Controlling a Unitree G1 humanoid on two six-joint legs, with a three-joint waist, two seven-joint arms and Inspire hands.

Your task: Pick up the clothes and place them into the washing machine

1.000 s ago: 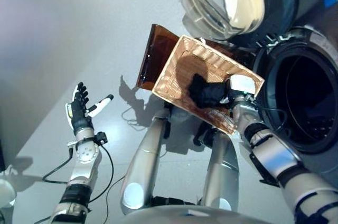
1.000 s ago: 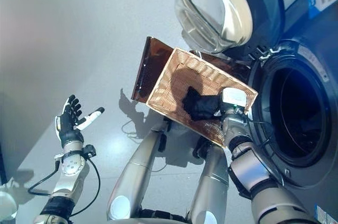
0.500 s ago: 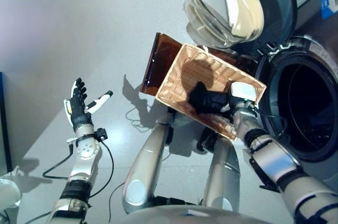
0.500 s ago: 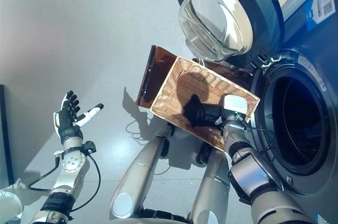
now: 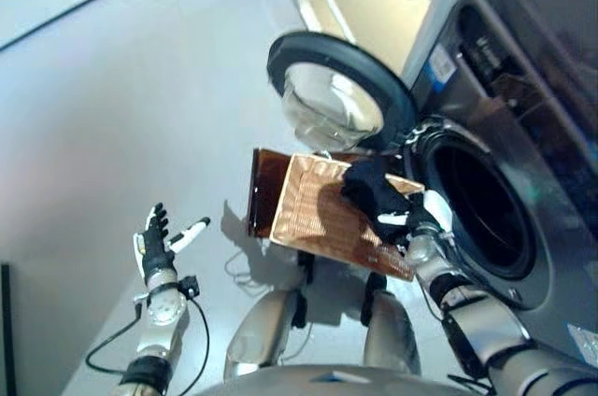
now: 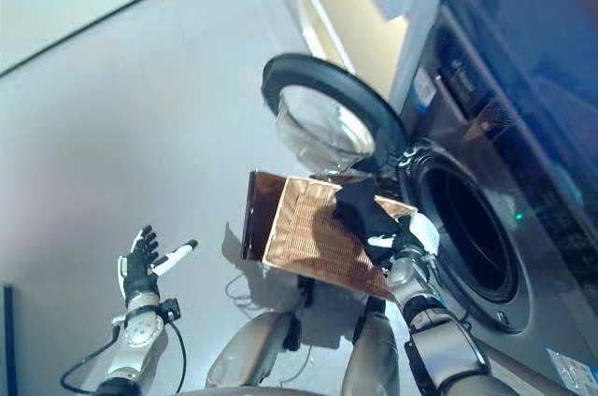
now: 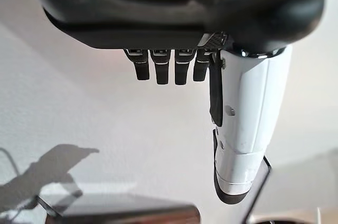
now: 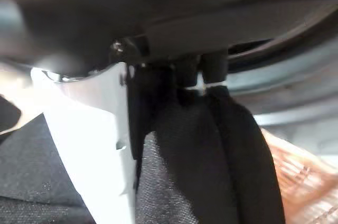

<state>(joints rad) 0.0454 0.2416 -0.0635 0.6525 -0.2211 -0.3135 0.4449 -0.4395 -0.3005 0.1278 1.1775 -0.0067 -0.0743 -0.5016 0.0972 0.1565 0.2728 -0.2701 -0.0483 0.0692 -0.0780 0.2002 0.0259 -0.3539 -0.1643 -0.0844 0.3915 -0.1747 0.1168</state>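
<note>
Black cloth (image 5: pixel 372 192), matt, soft knit weave. Basket (image 5: pixel 313 219) woven wicker, ribbed, light tan; brown glossy plastic lid (image 5: pixel 264 192) beside it. Washing machine (image 5: pixel 523 134) dark smooth metal-look front; door (image 5: pixel 338 97) clear shiny glass in dark plastic ring. Floor (image 5: pixel 112 106) grey, smooth, slight sheen.

Head pair: I look steeply down from the head — both eyes share the basket (image 5: pixel 322 214), washer door (image 6: pixel 327 120) and drum opening (image 5: pixel 476 205).
Left wrist: close along the open left hand (image 7: pixel 179 23), facing bare floor (image 7: pixel 79 123).
Right wrist: pressed against dark cloth (image 8: pixel 206 166) — basket weave at the edge.
</note>
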